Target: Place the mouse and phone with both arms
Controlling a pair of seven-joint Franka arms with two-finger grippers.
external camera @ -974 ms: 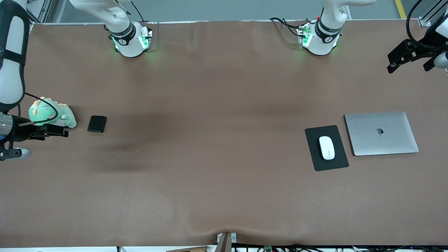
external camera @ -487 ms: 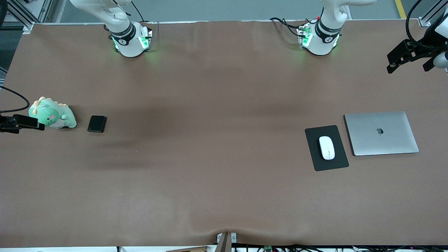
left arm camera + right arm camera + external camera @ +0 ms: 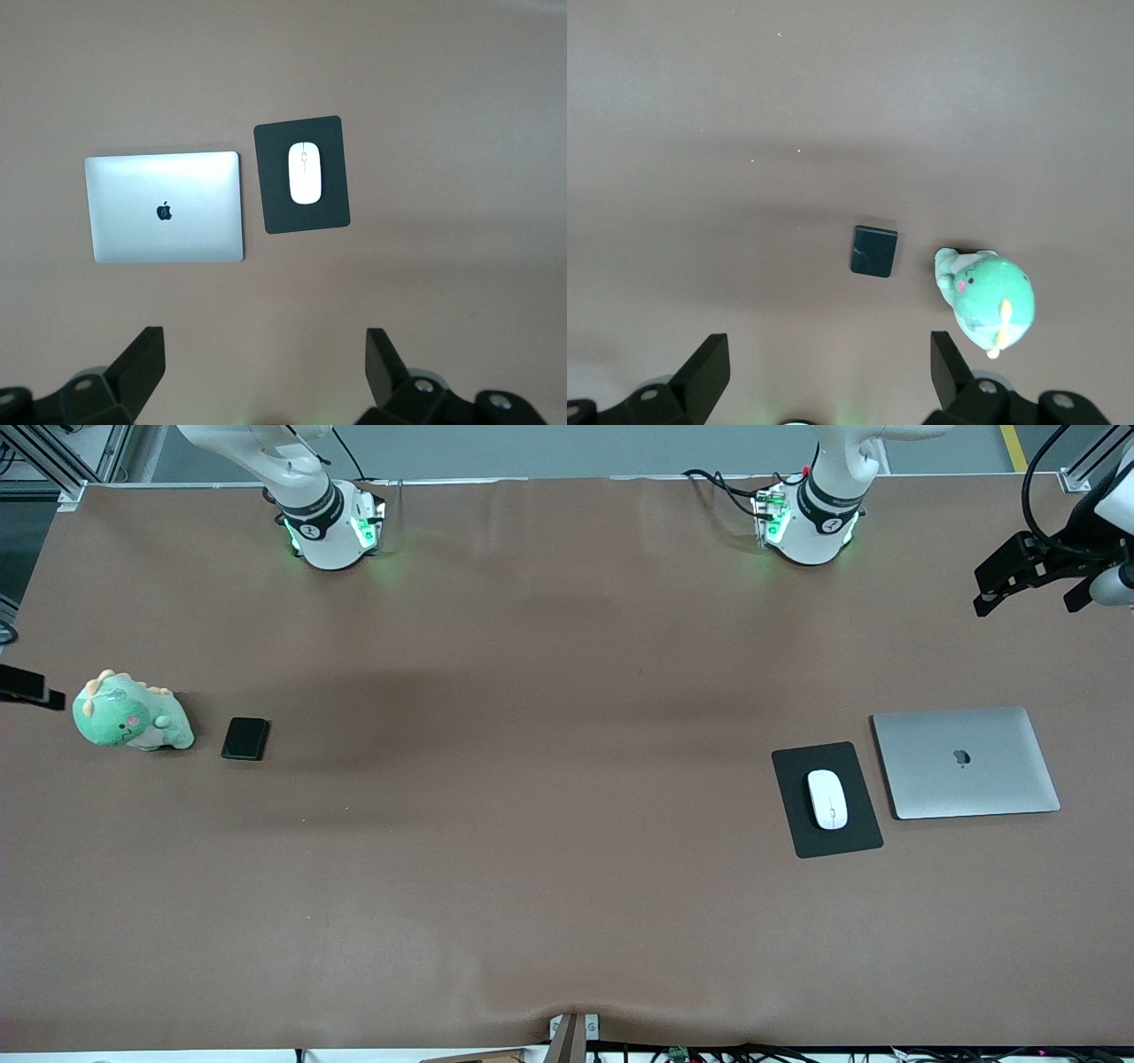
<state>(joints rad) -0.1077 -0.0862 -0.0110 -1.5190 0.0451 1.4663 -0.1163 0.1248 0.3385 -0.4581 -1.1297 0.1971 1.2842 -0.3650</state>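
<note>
Brown table cloth [image 3: 549,886] carries the glossy white mouse [image 3: 827,799] on a black pad [image 3: 827,800] beside the laptop [image 3: 966,762], the matte black phone [image 3: 245,738] far toward the right arm's end; left gripper [image 3: 264,363] and right gripper [image 3: 829,365] hang wide-fingered, empty.

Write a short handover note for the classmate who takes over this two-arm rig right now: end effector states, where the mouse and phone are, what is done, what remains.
Left end effector: open, empty, high over the table at the left arm's end.
Right end effector: open, empty, high over the right arm's end.
Mouse: on the black pad, beside the closed laptop.
Phone: flat on the table beside the green plush toy.
Done: both items appear placed, neither held.
Left: nothing obvious; confirm positions.
</note>
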